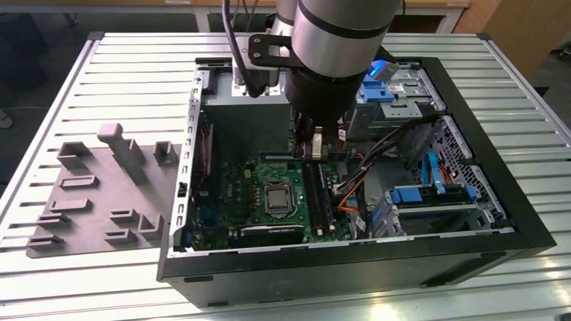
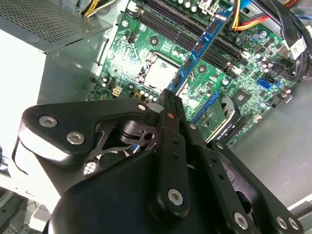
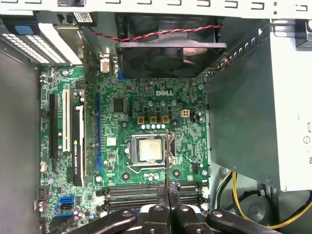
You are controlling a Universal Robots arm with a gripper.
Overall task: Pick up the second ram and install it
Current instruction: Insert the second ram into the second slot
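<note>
Exterior view: your arm drops near-vertical from the top of frame into the open computer case, with the wrist pointing down at the green motherboard. The gripper is low inside the case, over the end of the black memory slots nearest the grey power supply box. It sits up and to the exterior view's right of the processor.

First wrist view: you're looking down past the gripper. The fingers are pinched together on the memory stick. You see the stick edge-on, as a thin line coming out from between the fingertips, crossing the slots and ending beside the processor. The case fan is beyond that, and the power supply box is off to one side.

Second wrist view: the same grip, with the gripper clamped on the stick. The stick's blue face shows here, and it runs across the line of the slots, not along them, so it isn't seated in a slot. You can't tell from these views whether it hangs end-down or lies level, or whether it touches the board.

A grey parts tray sits on the slatted table, to the exterior view's left of the case and well apart from the gripper.
</note>
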